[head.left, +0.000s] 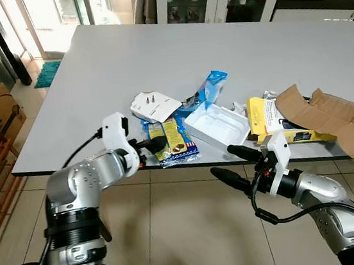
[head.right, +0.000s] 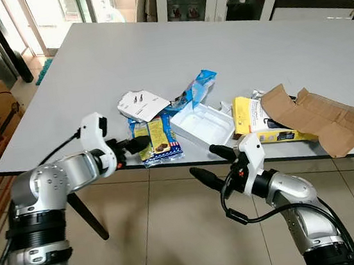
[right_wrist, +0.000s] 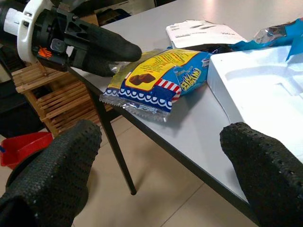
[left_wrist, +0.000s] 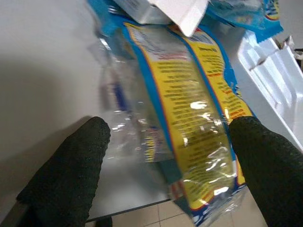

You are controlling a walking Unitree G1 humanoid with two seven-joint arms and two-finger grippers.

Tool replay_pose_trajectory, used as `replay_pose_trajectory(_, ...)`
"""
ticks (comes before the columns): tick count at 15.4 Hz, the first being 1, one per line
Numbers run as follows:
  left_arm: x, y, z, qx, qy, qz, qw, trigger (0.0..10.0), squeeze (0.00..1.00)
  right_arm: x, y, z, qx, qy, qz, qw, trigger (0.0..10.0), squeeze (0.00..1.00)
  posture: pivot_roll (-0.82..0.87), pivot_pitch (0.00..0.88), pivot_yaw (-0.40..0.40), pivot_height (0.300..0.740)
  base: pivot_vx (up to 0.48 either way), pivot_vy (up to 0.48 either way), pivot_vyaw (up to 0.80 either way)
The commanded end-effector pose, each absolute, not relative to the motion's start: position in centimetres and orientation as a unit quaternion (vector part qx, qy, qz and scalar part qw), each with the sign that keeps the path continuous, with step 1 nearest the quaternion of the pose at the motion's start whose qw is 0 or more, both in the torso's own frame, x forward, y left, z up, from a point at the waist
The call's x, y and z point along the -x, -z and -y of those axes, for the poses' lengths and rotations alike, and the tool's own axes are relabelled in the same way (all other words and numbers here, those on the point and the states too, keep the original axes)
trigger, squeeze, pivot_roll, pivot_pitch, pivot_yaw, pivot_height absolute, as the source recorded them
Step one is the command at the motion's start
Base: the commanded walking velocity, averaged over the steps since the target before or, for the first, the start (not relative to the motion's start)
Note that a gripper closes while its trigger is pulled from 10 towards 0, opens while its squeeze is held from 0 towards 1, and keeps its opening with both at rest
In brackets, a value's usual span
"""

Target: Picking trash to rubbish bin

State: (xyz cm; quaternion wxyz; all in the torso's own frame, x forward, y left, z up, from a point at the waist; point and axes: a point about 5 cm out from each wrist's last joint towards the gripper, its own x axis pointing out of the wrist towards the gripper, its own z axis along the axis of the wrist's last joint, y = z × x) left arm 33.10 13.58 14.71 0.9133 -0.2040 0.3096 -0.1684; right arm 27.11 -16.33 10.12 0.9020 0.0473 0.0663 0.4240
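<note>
left gripper (head.left: 154, 145) spread around yellow-blue plastic snack wrapper (head.left: 176, 139), frame centre | right gripper (head.left: 235, 164) spread, lower right, below grey table (head.left: 92, 72) edge

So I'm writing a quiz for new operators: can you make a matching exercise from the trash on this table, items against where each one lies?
Items:
1. yellow snack wrapper
2. white plastic tray
3. torn brown cardboard
4. white paper card

Places:
A. farthest toward the robot's right
B. at the table's near edge, by the left gripper
C. middle of the pile, right of the wrapper
D. behind the wrapper, farther from the edge

Pairs: 1-B, 2-C, 3-A, 4-D
</note>
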Motion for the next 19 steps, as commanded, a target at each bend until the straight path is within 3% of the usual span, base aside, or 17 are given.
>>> replay_pose_trajectory(1, -33.4, -15.0, -12.4, 0.198, 0.189, -0.307, 0.911, 10.0, 0.00, -27.0, -10.5, 16.3, -0.046, -0.424, -0.062, 0.902, 10.0, 0.00, -0.03, 0.085, -0.062, 0.740, 0.000, 0.000, 0.00)
replay_pose_trajectory(8, -33.6, -13.9, -8.7, 0.179, 0.242, -0.330, 0.895, 10.0, 0.00, -27.0, -10.4, 16.1, -0.050, -0.423, -0.064, 0.902, 10.0, 0.00, -0.05, 0.083, -0.057, 0.740, 0.000, 0.000, 0.00)
replay_pose_trajectory(9, -33.8, -13.2, -8.6, 0.167, 0.238, -0.341, 0.894, 3.8, 0.00, -27.0, -10.3, 16.0, -0.051, -0.422, -0.064, 0.903, 10.0, 0.00, -0.05, 0.080, -0.052, 0.740, 0.000, 0.000, 0.00)
replay_pose_trajectory(10, -33.9, -12.9, -8.6, 0.163, 0.234, -0.346, 0.894, 0.0, 0.00, -27.0, -10.3, 16.0, -0.052, -0.421, -0.064, 0.903, 10.0, 0.00, -0.05, 0.080, -0.048, 0.740, 0.000, 0.000, 0.00)
replay_pose_trajectory(19, -34.2, -11.9, -8.8, 0.171, 0.236, -0.352, 0.889, 0.0, 0.00, -26.8, -10.1, 15.9, -0.060, -0.415, -0.065, 0.906, 10.0, 0.00, -0.05, 0.085, -0.042, 0.740, 0.000, 0.000, 0.00)
